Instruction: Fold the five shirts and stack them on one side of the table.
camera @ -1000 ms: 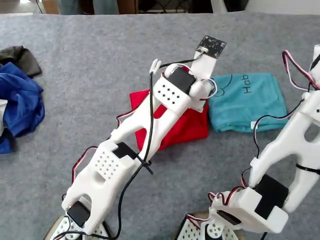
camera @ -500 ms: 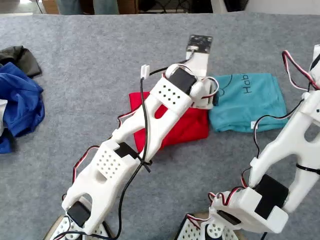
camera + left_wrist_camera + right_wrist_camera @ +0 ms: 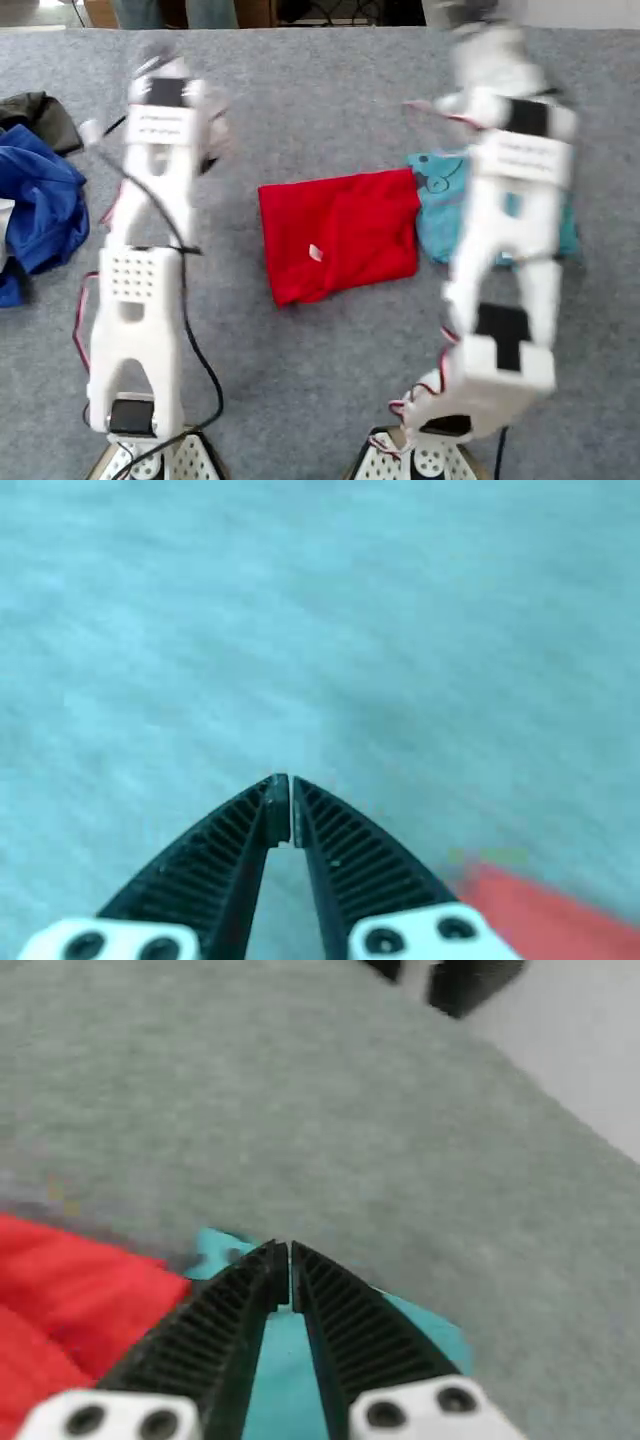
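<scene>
Above grey table, left gripper tips pressed together, empty; right gripper same, over teal shirt nr red shirt.

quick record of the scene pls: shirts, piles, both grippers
red shirt: folded, centre of table
teal shirt: folded, beside the red one, partly under the right arm
blue shirt: crumpled, table's left edge
dark shirt: crumpled, just beyond the blue one
left gripper: shut, empty, above bare table
right gripper: shut, empty, at the teal shirt's edge
</scene>
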